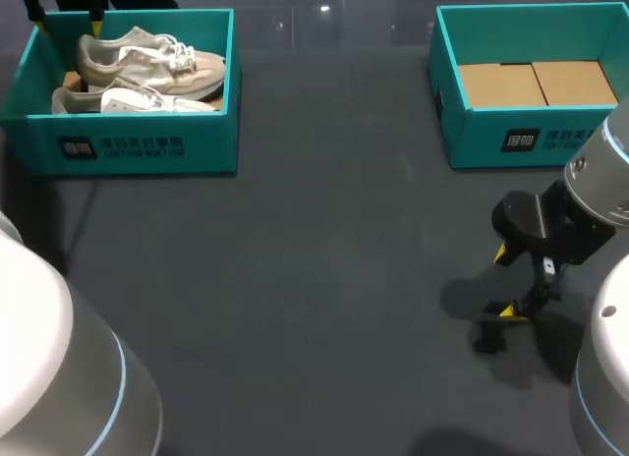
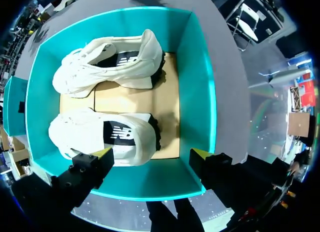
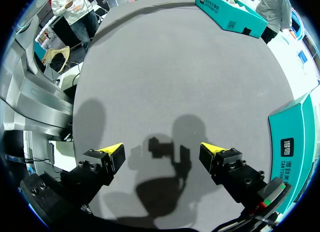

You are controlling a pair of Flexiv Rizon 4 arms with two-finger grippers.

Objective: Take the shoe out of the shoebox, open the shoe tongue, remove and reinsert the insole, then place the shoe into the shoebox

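The left gripper is held wide open above the near wall of the teal shoebox, with nothing grasped between its yellow-tipped fingers. Just ahead of it a pale sneaker is seen lying on its side on the cardboard floor of the box. The lower edge of this sneaker is partly covered by one finger. A second sneaker is laid beyond it, against the far wall, and whether the two touch cannot be made out. In the head view little of the left gripper is shown: only its two yellow tips and a dark body cut off by the frame, at the back of the shoebox. The front wall of the box hides the lower part of the pair. The right gripper is likewise spread wide and holds nothing; only its own shadow is cast on the grey table under it. In the head view the right gripper is seen low over the table, in front of a second teal box and well apart from the shoes. Part of its fingers is masked by the black wrist body. That box contains only a cardboard liner, and its right end is cut off. In the right wrist view only one printed wall of the second box shows beside the gripper, while the shoebox appears small at the far side of the table, its contents hard to make out.
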